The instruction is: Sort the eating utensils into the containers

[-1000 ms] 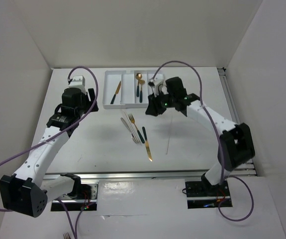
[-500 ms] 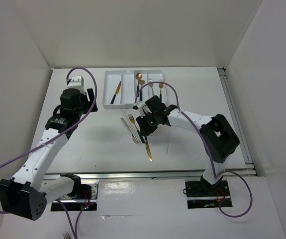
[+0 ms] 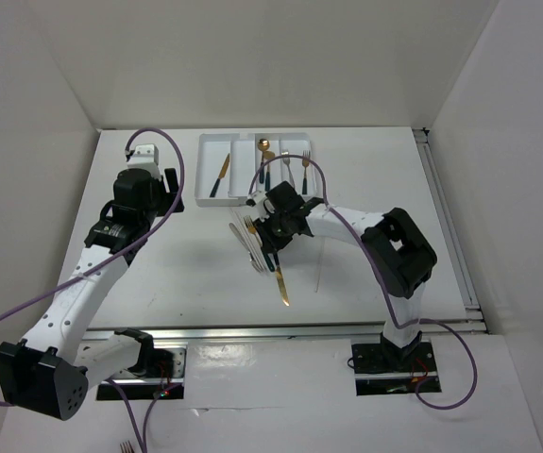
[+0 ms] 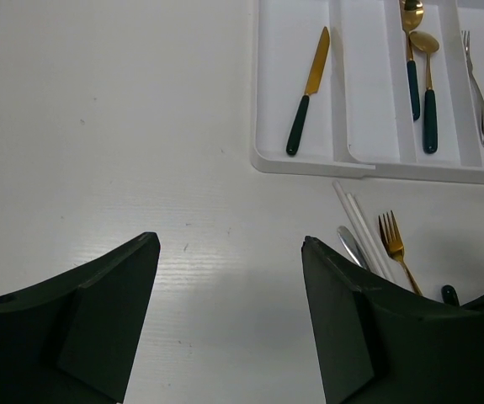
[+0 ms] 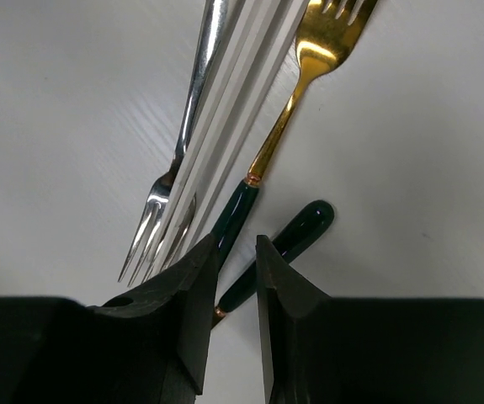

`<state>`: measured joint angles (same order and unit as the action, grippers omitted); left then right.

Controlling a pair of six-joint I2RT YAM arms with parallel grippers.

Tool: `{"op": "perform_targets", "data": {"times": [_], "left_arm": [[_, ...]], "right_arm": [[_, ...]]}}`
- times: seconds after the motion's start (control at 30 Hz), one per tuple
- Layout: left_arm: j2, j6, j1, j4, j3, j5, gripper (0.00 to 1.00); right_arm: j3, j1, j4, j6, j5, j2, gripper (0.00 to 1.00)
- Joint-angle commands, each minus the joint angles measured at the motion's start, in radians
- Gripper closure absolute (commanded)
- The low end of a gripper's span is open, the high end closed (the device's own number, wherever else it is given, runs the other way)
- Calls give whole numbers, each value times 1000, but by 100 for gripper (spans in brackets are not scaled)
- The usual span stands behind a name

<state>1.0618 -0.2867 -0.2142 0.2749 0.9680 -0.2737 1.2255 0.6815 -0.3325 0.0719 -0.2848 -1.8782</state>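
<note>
The white tray (image 3: 211,196) stands at the table's far middle. It holds a gold knife with a teal handle (image 3: 220,176) in its left compartment, spoons (image 3: 265,162) further right, and forks (image 3: 304,160) at its right end. The tray (image 4: 309,164) also shows in the left wrist view. Loose utensils (image 3: 252,241) lie in front of it: a silver fork (image 5: 183,126), pale sticks (image 5: 225,126), a gold fork (image 5: 309,59) and a gold knife (image 3: 280,283). My right gripper (image 5: 235,244) hovers over the knife's teal handle (image 5: 305,225), its jaws a narrow gap apart and holding nothing. My left gripper (image 4: 229,244) is wide open over bare table.
One thin pale stick (image 3: 320,264) lies alone to the right of the pile. White walls enclose the table on the left, back and right. A metal rail (image 3: 290,330) runs along the near edge.
My right gripper has moved from the tray's right end down and left to the loose pile. A fork now lies in the tray's right compartment. The left arm has barely moved.
</note>
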Motion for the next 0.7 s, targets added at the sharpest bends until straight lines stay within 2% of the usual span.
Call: {"op": "perform_targets", "data": {"times": [0.0, 0.37, 0.57, 0.67], "left_arm": [[-25, 18, -4, -45, -5, -16, 18], [-3, 27, -4, -54, -5, -27, 17], [6, 27, 6, -45, -5, -36, 17], [6, 27, 6, -45, -5, -36, 17]], "right_arm": [[49, 18, 39, 5, 36, -27, 68], [101, 39, 30, 14, 96, -102, 68], [101, 90, 21, 34, 170, -148, 61], [101, 99, 12, 34, 194, -148, 63]]}}
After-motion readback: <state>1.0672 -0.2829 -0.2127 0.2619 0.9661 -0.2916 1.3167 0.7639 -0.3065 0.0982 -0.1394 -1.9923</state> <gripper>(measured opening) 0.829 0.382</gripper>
